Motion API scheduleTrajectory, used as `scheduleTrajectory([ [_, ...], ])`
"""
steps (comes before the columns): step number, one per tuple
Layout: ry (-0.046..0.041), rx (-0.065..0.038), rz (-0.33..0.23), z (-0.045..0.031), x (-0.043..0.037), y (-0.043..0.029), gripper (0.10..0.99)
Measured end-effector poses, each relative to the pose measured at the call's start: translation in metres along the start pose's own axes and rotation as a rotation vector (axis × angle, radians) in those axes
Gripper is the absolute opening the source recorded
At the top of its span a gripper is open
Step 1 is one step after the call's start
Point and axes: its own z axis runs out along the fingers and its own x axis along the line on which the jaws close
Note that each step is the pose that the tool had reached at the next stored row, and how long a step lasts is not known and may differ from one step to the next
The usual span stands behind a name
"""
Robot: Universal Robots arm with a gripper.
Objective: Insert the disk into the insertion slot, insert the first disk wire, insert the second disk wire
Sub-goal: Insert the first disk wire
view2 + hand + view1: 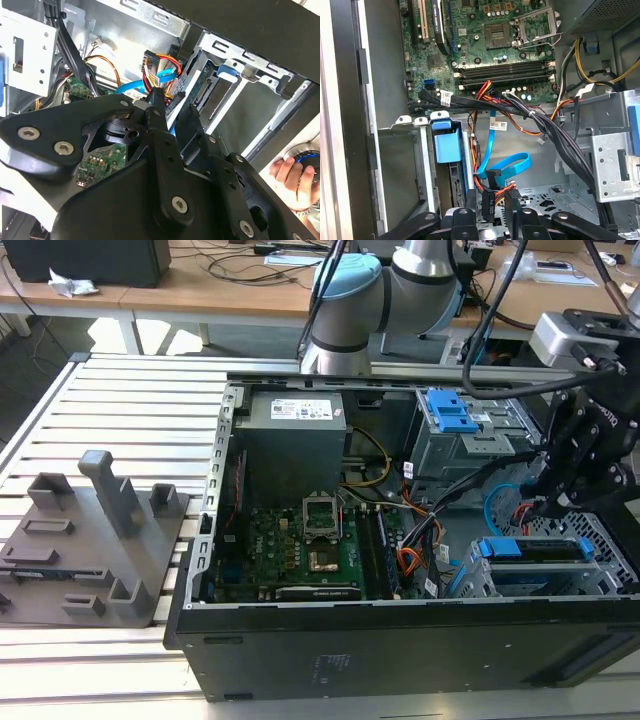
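The gripper (490, 214) stands at the rear edge of the disk (447, 145), its fingers (464, 220) part open around a black connector (489, 200) with red and orange wires. The disk sits inside the insertion slot (605, 535), its blue carrier facing up. Just beside the disk a blue cable (512, 165) loops, its black plug above the connector. Beyond the disk lies the motherboard (505, 50), and in the exterior view a taller cage (450, 410) with a blue latch stands behind the disk.
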Motion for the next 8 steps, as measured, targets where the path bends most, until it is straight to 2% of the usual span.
scheduleTrajectory([
  [2, 0.0068, 0.001, 0.0, 0.0004, 0.0, 0.0, 0.361],
  [8, 0.0086, 0.001, 0.0, 0.0012, 0.0, -0.0001, 0.361],
])
